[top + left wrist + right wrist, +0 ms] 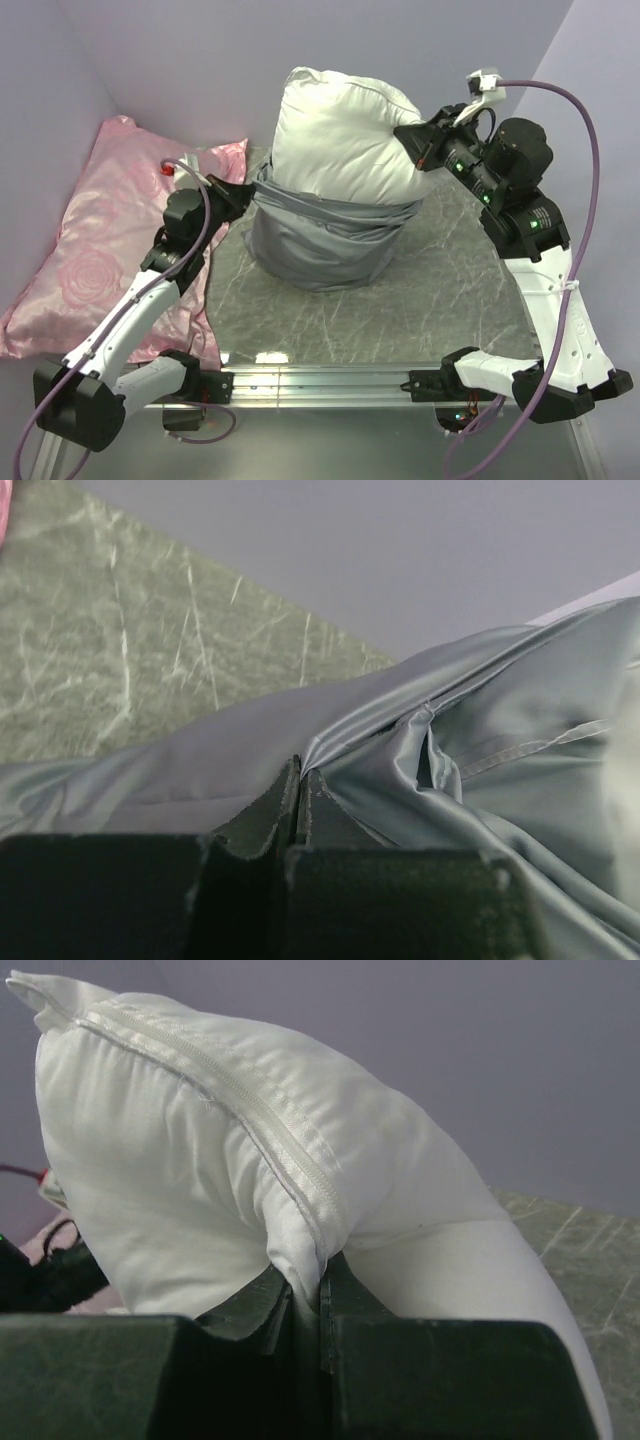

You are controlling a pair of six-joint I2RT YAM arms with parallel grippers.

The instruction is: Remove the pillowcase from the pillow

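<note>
Grey-blue pillowcase [318,245] is bunched round the bottom half of the pillow [335,130], my left gripper [300,790] pinching its edge, right gripper [322,1285] clamped on the pillow's seam — slick fabric could slip out if I yank hard.

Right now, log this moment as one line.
left gripper: shut on pillowcase | right gripper: shut on pillow seam | pillowcase: bunched around pillow's lower half | pillow: top bare

Pillowcase [320,245] satiny cloth; pillow [340,140] matt.
</note>
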